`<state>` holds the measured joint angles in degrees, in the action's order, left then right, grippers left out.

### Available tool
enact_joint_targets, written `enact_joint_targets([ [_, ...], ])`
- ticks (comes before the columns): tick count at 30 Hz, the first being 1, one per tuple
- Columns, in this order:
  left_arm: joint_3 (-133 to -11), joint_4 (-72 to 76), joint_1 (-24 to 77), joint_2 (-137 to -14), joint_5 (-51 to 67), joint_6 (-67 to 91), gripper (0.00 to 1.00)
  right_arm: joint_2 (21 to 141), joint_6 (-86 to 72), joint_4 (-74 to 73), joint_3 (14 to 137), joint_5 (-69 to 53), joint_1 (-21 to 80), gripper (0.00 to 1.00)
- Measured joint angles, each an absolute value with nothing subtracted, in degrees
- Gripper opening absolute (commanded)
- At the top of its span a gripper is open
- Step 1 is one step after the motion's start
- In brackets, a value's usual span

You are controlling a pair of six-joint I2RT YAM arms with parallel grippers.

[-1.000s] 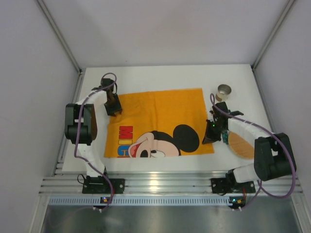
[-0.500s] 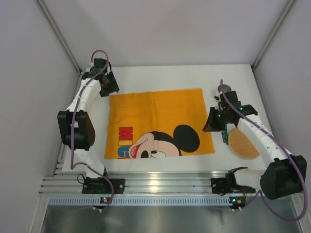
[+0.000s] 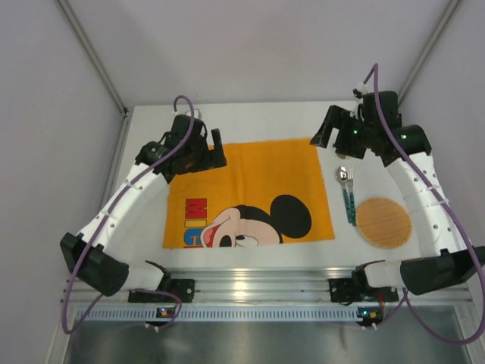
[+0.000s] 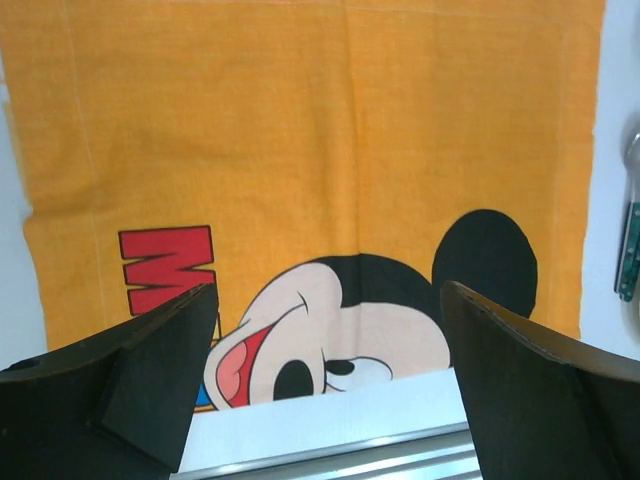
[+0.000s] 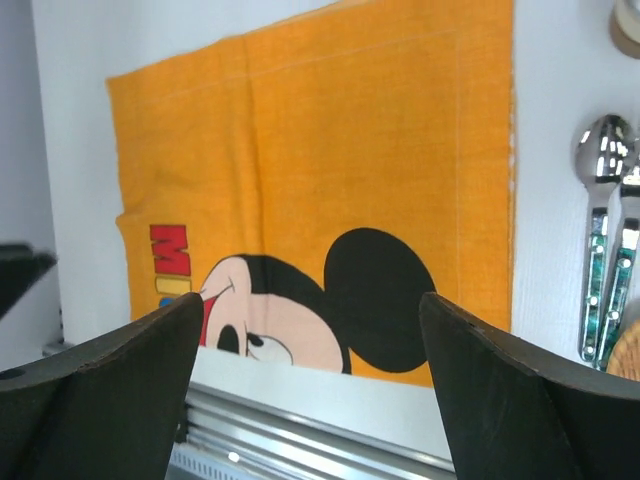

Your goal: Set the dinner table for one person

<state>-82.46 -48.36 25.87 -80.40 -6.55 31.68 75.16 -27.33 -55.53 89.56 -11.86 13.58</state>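
The dinner table (image 3: 250, 114) is a white top with an orange Mickey Mouse cloth (image 3: 250, 193) lying flat on its middle. Above the cloth's far left corner hangs my left gripper (image 3: 211, 155), open and empty. My right gripper (image 3: 322, 130) is raised over the far right corner, also open and empty. In the left wrist view the cloth (image 4: 300, 150) lies below the spread jaws of the gripper (image 4: 325, 370). The right wrist view shows the cloth (image 5: 320, 150) beyond that gripper (image 5: 312, 390), with nothing between its fingers (image 5: 520, 400).
A spoon and fork (image 3: 346, 193) with teal handles lie side by side right of the cloth. Next to them sits a round woven mat (image 3: 383, 222). A beige rim (image 5: 628, 25) shows at the right wrist view's top corner. Grey walls enclose the table.
Both grippers have opened and lifted off the cloth. The left arm swung right along the far edge, the right arm went back to the far right corner, uncovering the spoon and fork.
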Motion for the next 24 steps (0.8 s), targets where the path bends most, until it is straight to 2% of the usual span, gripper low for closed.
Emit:
enact_joint_targets([
  [6,-71.26,-47.16,28.05,-64.42,-8.95,34.48,0.99,81.01,-29.41,-55.9,91.31,-8.21,9.1,0.89],
  [9,-58.76,-37.65,27.86,-51.0,-9.21,36.07,0.99,86.54,-29.71,-56.4,93.38,-10.85,3.09,0.85],
  [12,-50.74,-33.17,27.86,-43.03,-9.08,38.13,0.99,93.51,-30.13,-56.55,98.21,-12.75,-2.61,0.86],
  [14,-50.78,-32.38,27.83,-45.39,-9.04,38.54,0.99,97.23,-30.26,-56.45,101.1,-12.49,-5.34,0.87],
  [18,-57.04,-34.35,27.83,-59.81,-9.04,36.03,0.89,102.06,-30.24,-56.45,104.77,-10.33,-8.58,0.85],
  [21,-59.29,-36.23,27.83,-68.07,-8.58,32.97,0.89,105.43,-30.26,-56.53,106.78,-7.99,-9.34,0.85],
  [24,-59.51,-38.98,27.83,-70.63,-7.84,31.07,0.9,108.62,-30.24,-56.55,107.39,-6.66,-9.45,0.85],
])
